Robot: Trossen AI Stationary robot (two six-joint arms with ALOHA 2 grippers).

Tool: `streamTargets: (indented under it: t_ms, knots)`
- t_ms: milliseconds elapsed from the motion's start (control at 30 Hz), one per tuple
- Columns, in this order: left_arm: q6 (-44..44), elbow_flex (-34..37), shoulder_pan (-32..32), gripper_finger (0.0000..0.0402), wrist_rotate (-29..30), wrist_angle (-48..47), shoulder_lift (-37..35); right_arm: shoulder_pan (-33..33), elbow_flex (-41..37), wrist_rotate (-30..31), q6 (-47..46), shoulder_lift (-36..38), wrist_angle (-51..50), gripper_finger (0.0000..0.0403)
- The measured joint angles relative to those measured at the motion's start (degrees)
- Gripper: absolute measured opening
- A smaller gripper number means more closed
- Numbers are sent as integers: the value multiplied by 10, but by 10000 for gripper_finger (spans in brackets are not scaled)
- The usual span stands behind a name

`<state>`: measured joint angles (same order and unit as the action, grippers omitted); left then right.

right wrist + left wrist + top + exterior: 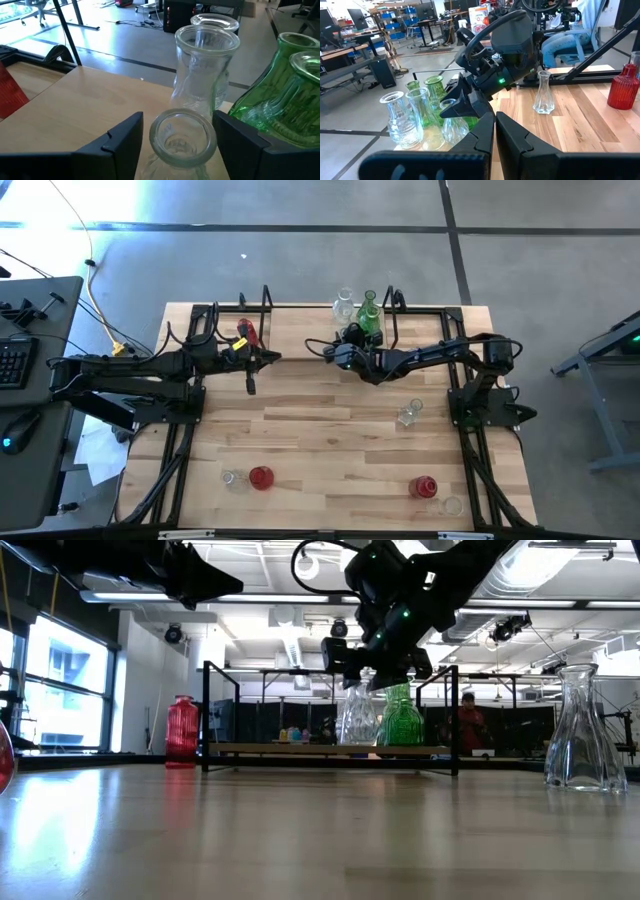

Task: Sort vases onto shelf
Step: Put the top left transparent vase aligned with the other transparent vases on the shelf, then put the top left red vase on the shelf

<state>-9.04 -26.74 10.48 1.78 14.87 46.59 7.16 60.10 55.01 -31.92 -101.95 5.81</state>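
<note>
Front of table, lower frame in high view: red vase [261,477] w/ small clear one [231,478] beside it at lower left, another red vase [423,486] plus clear one [452,505] at lower right, lone clear vase [408,414] mid-right. Farther back, upper centre: right gripper [176,131], fingers spread either side of a clear vase neck [183,136], rim sitting between them w/ gaps both sides, so prob. about to grip, not yet squeezing. Just behind, more clear [204,75] and green vases [285,95] packed close on the shelf [300,322]; red vase [245,332] on table left of shelf. Left gripper [250,379] upper left, pinched closed, empty. Glass: rigid, slick, breakable, light, top-tippy; best taken at narrow neck below flared rim, neighbours near enough to knock. No readable labels or writing on vases; box in room background of left wrist view too blurred to read.
</note>
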Motion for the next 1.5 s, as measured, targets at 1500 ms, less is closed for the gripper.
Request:
streamTargets:
  t_ms: [1500]
  knots:
    - [9,0,0,10,-2,0,-2,-60,71,-155,259,51,30,166]
